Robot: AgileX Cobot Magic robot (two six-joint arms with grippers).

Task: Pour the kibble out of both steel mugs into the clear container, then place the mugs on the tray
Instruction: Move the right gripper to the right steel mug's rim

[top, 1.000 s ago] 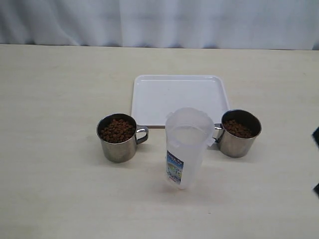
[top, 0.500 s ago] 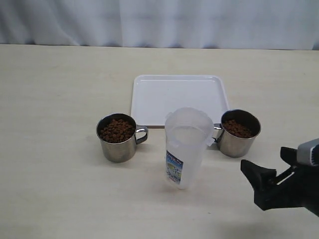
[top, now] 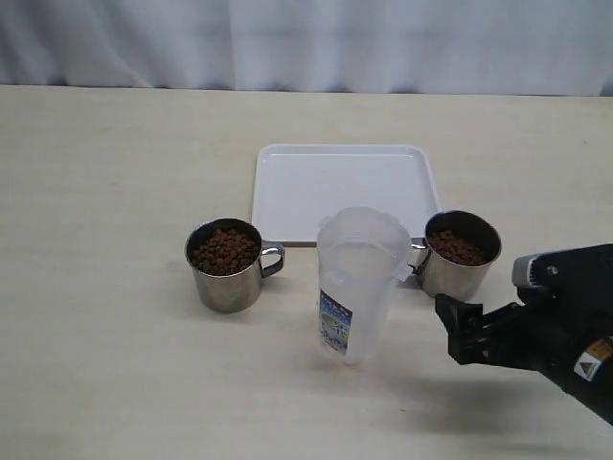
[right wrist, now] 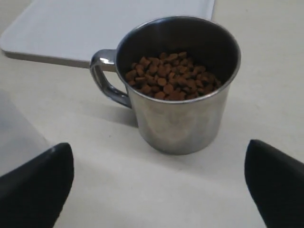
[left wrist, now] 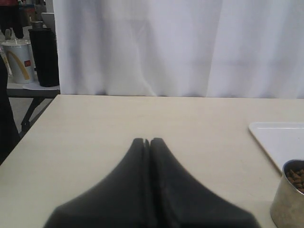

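Observation:
Two steel mugs hold kibble on the pale table: the left mug (top: 225, 270) and the right mug (top: 458, 259), its kibble (right wrist: 171, 76) heaped low inside. Between them stands the clear container (top: 359, 283), upright, with the white tray (top: 345, 182) lying bare behind it. My right gripper (top: 458, 328) hovers open just in front of the right mug (right wrist: 180, 118), fingers (right wrist: 47, 178) spread wider than the mug and apart from it. My left gripper (left wrist: 147, 141) is shut on nothing, high over the table left of the left mug (left wrist: 289, 197); the exterior view does not show it.
A white curtain hangs behind the table. Off the table's far left corner stands a side table with a paper cup (left wrist: 20, 59) and a black cylinder (left wrist: 45, 57). The right mug's handle (right wrist: 107, 78) points toward the container.
My right arm has come in from the right edge and moved left toward the right mug, and its gripper has opened wide. Mugs, container and tray have not moved.

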